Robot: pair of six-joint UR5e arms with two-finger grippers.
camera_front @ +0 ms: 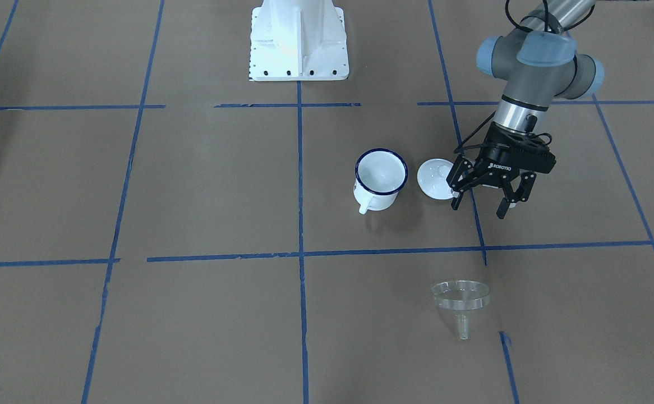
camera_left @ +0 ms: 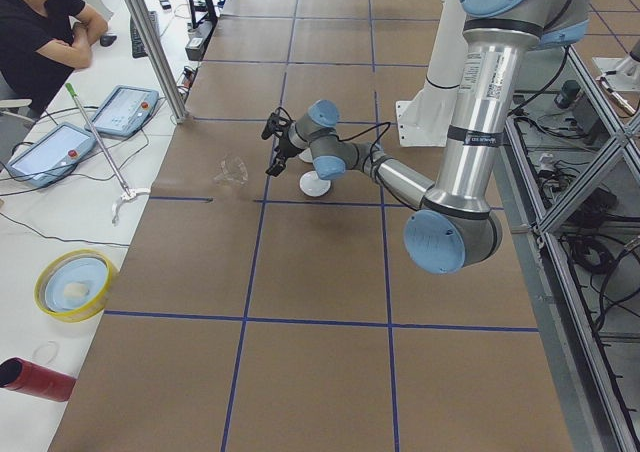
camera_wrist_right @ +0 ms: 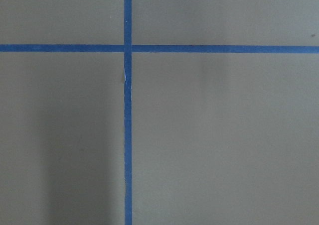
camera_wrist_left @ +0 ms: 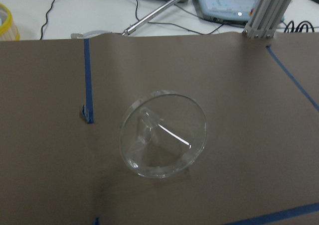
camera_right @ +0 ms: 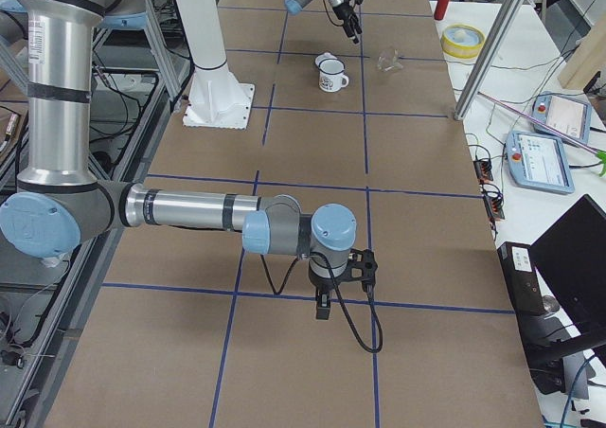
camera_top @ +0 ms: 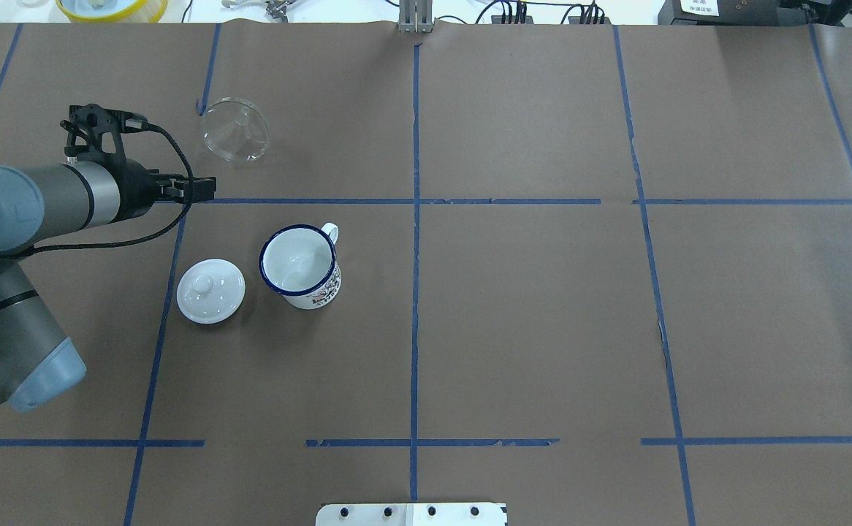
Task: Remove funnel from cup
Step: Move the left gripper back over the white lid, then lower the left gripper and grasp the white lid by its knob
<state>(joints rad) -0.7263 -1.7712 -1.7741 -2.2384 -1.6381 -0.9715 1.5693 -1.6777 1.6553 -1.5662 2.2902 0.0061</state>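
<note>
My left fingers (camera_front: 503,207) spread wide, empty; my right fingers (camera_right: 324,308), the same. The clear round funnel (camera_front: 460,297) lies tipped on the brown tabletop (camera_front: 192,196), well apart from the blue-rimmed white enamel mug (camera_front: 380,179).

Overhead and front-facing cameras high on opposite sides of the cup (camera_top: 299,267), both downward, cup in both.

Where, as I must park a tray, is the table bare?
Bare: the table from the centre tape line out to the right gripper. Crowded: the other half, with cup, lid, funnel and left gripper.
</note>
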